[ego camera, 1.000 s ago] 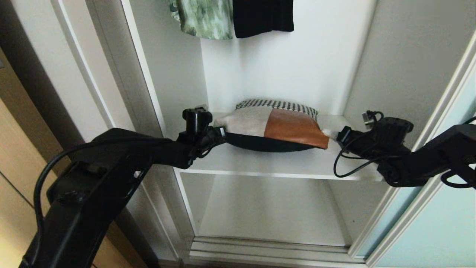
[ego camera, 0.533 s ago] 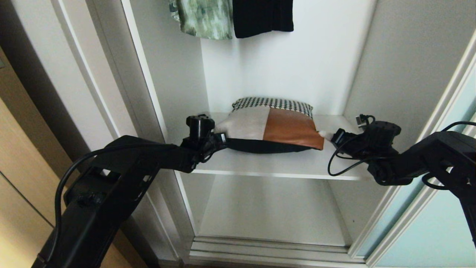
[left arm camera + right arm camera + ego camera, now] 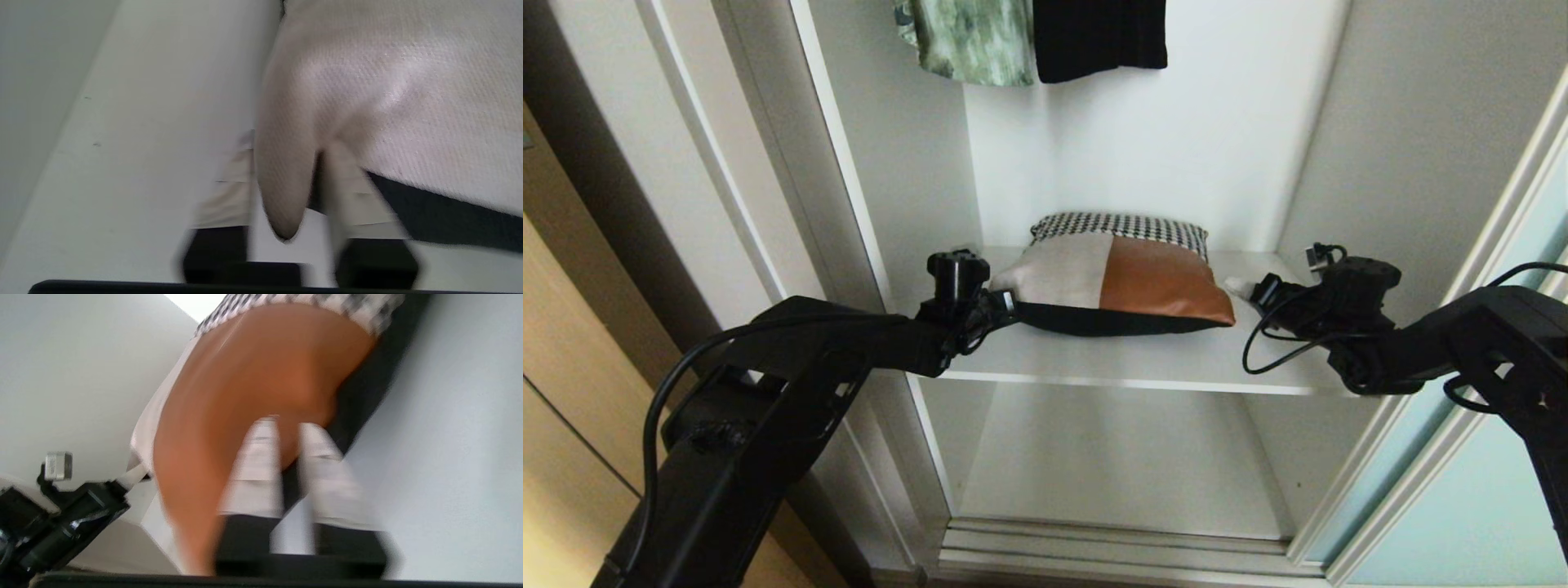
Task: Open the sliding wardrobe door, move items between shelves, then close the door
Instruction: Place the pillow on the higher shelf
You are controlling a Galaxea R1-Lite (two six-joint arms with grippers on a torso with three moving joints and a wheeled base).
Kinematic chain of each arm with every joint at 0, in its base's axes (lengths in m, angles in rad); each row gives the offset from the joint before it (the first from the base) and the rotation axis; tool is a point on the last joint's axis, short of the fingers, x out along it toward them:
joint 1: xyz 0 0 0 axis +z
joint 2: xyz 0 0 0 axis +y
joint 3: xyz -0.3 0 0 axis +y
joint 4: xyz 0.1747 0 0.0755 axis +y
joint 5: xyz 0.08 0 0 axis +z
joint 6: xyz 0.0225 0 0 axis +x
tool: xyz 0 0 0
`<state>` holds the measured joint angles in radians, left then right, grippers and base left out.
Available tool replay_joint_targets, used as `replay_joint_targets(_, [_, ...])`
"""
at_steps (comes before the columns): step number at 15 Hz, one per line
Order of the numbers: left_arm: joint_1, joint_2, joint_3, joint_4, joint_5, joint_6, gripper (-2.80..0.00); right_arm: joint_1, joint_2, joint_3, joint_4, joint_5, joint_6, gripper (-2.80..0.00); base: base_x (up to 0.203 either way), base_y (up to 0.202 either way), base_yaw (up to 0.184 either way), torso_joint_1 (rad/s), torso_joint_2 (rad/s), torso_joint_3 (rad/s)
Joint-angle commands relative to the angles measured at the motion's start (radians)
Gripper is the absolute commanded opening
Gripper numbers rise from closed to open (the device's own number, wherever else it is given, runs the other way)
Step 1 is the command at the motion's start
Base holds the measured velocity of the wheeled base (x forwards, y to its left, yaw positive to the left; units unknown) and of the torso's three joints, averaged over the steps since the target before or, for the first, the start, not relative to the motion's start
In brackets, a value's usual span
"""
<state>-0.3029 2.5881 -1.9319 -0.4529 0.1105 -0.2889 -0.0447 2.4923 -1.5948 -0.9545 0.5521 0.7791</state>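
The square patchwork cushion (image 3: 1119, 282) lies flat on the upper white shelf (image 3: 1135, 359) inside the wardrobe, houndstooth strip to the back. My left gripper (image 3: 1009, 302) is at its near left beige corner. In the left wrist view that corner (image 3: 282, 196) hangs loose between the open left gripper (image 3: 292, 147). My right gripper (image 3: 1237, 287) is at the near right brown corner. The right gripper (image 3: 288, 426) stands slightly open with the brown tip (image 3: 286, 449) just outside its fingers. The sliding wardrobe door (image 3: 1486, 506) is pushed aside at the right.
A lower white shelf (image 3: 1111, 465) lies under the upper one, bare. A green garment (image 3: 968, 41) and a black one (image 3: 1098, 37) hang above. The floor track (image 3: 1111, 547) runs along the bottom. A tan wooden door (image 3: 556, 408) stands far left.
Both arms came down a little and the cushion went from sagging between them to lying flat, further back on the shelf. Both grippers' jaws have parted from the corners.
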Motion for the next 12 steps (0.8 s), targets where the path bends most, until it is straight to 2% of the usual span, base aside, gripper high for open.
replay_joint_targets(1, [-0.002,-0.011,0.001,-0.016,-0.012,-0.006,0.00,0.002,0.005,-0.005,-0.006,0.005,0.003,0.00,0.000,0.000,0.000,0.000,0.00,0.000])
replay_joint_targets(5, [-0.005,-0.034,0.054,-0.105,-0.025,-0.011,0.00,-0.001,-0.009,0.033,-0.042,0.003,0.004,0.00,0.000,0.000,0.000,0.000,0.00,0.000])
replay_joint_targets(12, [-0.041,-0.301,0.370,-0.194,-0.056,0.026,0.00,-0.018,-0.170,0.364,-0.169,0.004,-0.013,0.00,0.000,0.000,0.000,0.000,0.00,0.000])
